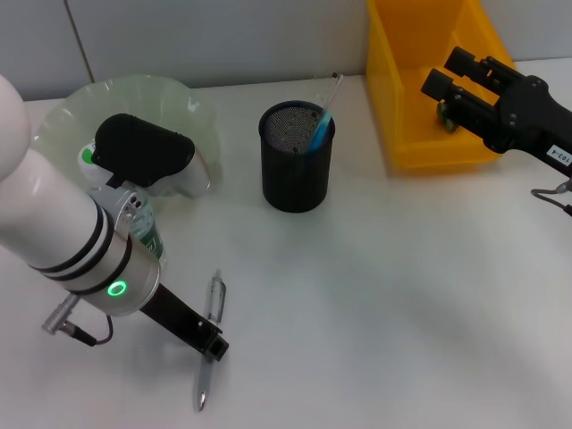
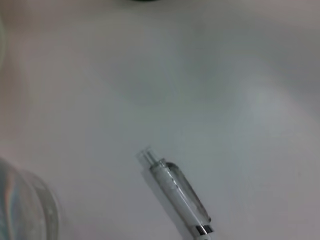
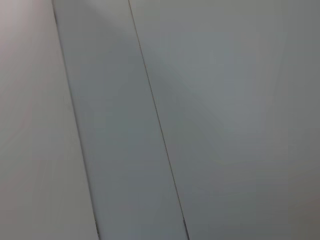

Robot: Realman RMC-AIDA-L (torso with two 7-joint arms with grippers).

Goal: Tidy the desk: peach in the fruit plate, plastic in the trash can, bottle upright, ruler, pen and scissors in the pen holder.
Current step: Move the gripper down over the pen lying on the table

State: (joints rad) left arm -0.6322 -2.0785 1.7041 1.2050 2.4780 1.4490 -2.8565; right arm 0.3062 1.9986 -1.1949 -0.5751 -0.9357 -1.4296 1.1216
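The silver and clear pen point(image 1: 213, 308) point(image 2: 179, 190) lies on the white desk point(image 1: 402, 295) near its front left. My left gripper point(image 1: 212, 345) is down at the pen's middle. The bottle point(image 1: 149, 237) stands behind that arm, mostly hidden, its clear side and green label point(image 1: 87, 155) showing. The black mesh pen holder point(image 1: 295, 161) holds the light blue scissors point(image 1: 319, 131) and the clear ruler point(image 1: 330, 89). My right gripper point(image 1: 450, 75) hangs open over the yellow trash can point(image 1: 420, 54), with a small piece of plastic point(image 1: 444, 119) under it. The pale green fruit plate point(image 1: 134, 94) is at the back left. The peach is hidden.
A grey panelled wall runs along the desk's far edge, and the right wrist view shows only that wall. The bottle's clear base point(image 2: 20, 212) is close beside the pen in the left wrist view. A cable point(image 1: 559, 192) hangs from the right arm.
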